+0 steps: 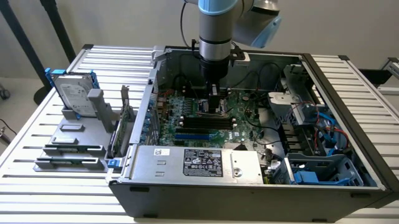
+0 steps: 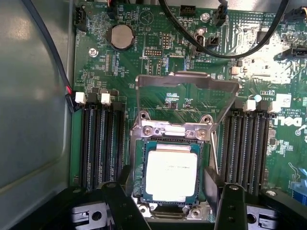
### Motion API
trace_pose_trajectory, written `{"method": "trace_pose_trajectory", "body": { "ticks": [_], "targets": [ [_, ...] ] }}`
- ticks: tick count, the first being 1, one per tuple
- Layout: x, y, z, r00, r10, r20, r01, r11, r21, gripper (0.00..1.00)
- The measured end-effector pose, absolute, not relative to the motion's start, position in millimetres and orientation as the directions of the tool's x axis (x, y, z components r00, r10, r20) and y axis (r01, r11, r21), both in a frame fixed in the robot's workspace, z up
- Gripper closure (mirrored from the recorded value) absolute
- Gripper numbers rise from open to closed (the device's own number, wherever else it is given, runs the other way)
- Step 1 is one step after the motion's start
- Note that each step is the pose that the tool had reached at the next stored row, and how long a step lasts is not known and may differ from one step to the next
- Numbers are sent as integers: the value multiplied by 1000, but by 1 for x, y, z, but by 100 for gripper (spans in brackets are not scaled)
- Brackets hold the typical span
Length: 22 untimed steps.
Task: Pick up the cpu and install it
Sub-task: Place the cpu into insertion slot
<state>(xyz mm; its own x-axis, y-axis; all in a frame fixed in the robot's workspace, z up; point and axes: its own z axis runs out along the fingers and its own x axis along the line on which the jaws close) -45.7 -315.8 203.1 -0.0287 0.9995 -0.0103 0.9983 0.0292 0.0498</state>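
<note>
While the arm reaches down into the open computer case, the gripper hangs low over the green main board, near its middle. In the wrist view the gripper has its two black fingers apart, one on each side of the cpu, and they do not seem to press on it. The cpu lies flat inside its socket on the board, with the shiny grey top facing up and a thin dark rim around it. The metal lid of the socket stands raised on the side of the cpu that is away from the fingers. Rows of long black memory slots run along both sides of the socket, and a round coin battery sits on the board beyond the lid. In the exterior view a hard drive in a blue frame stands in a grey holder on the slatted table, at the exterior view's left of the case and well apart from the gripper.
</note>
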Motion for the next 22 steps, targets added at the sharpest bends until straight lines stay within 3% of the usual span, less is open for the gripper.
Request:
{"method": "trace_pose_trajectory", "body": {
  "ticks": [11,22],
  "targets": [
    [-46,-316,201,-29,999,-29,998,30,49,31],
    [-46,-315,200,-29,997,-70,998,32,48,31]
  ]
}}
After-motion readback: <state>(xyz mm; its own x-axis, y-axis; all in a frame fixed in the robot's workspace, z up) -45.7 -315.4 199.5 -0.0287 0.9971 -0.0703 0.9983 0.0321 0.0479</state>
